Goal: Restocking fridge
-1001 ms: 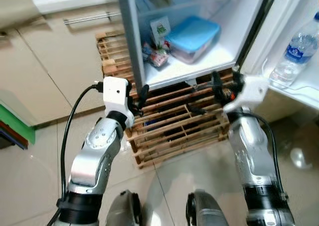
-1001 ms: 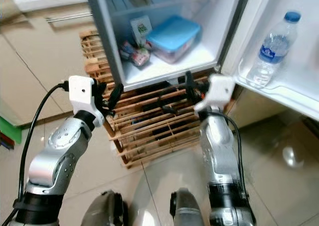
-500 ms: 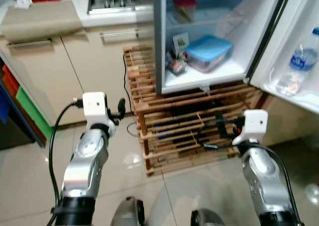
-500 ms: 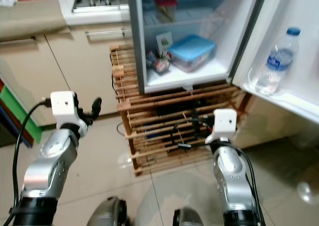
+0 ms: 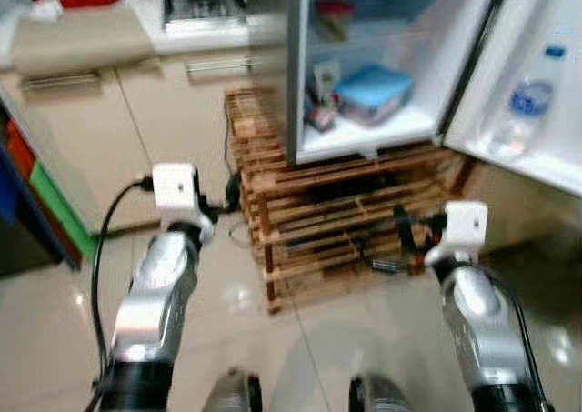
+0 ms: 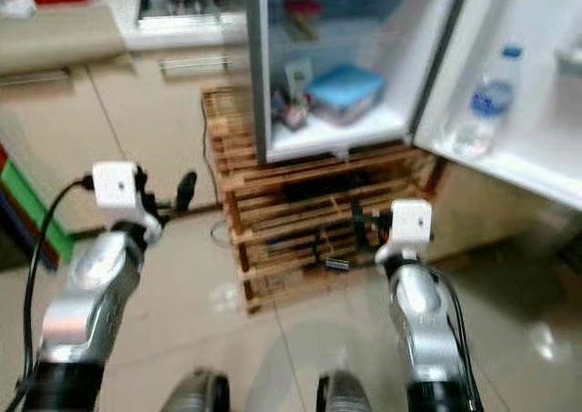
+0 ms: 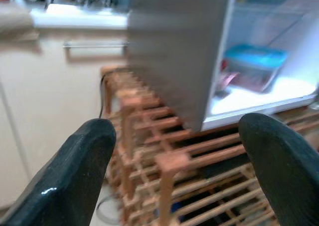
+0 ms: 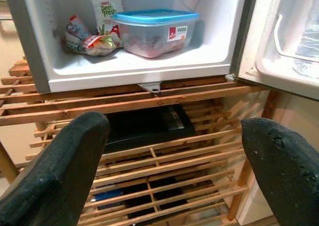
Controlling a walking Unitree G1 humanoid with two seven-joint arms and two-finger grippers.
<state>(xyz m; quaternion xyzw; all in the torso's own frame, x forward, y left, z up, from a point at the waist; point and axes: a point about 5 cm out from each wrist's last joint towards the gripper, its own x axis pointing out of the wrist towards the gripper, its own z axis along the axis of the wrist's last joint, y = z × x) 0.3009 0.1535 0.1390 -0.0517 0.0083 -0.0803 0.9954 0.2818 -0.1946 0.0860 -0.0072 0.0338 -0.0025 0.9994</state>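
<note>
Both arms raised over the tiled floor [image 5: 55,321]; left gripper [image 5: 229,192] at 10 o'clock, fingers wide apart, empty; right gripper [image 8: 169,151] at 2 o'clock, also spread wide, nothing held; both face the wooden rack [image 5: 346,221] at 12; fridge [image 8: 149,69] sits on the rack, door open; on its bottom shelf a blue-lidded tub [image 8: 154,31], snack packets [image 8: 87,36] just beside it; bottle [image 5: 518,116] in the door shelf [image 5: 527,162] at 1 o'clock; cabinets [image 5: 136,112] at 11.

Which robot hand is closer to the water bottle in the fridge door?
The right. The right gripper sits below the water bottle, in front of the wooden rack. The left gripper is in front of the rack, off its left end.
</note>
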